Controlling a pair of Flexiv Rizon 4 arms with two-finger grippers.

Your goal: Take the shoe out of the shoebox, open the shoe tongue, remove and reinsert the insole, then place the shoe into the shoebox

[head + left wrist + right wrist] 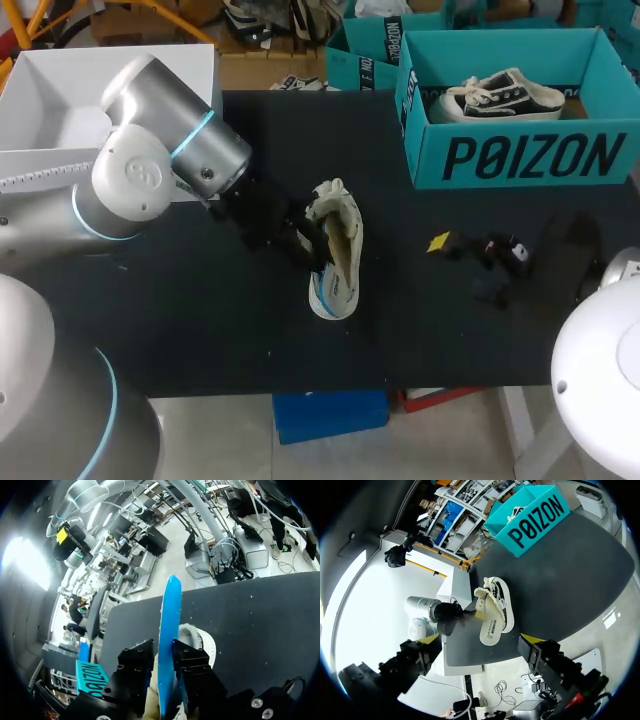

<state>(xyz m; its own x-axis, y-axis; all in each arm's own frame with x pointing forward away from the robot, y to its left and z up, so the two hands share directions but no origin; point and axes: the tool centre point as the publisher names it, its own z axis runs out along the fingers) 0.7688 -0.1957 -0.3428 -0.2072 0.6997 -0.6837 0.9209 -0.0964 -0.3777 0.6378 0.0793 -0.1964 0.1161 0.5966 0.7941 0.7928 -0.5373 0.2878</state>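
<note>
**Insole grip at the shoe**

Shows left gripper (164, 650) clamped on blue insole (167, 610), held edge-up at shoe (338, 240) lying mid-table, long axis near to far. Places right gripper (480, 638), spread wide and empty, right of shoe, left arm nearer. Leaves shoebox (520, 155) far right.

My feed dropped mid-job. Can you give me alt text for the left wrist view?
The left gripper is shut on the blue insole, held edge-on between its jaws. The cream shoe lies just beyond them on the black table.
</note>
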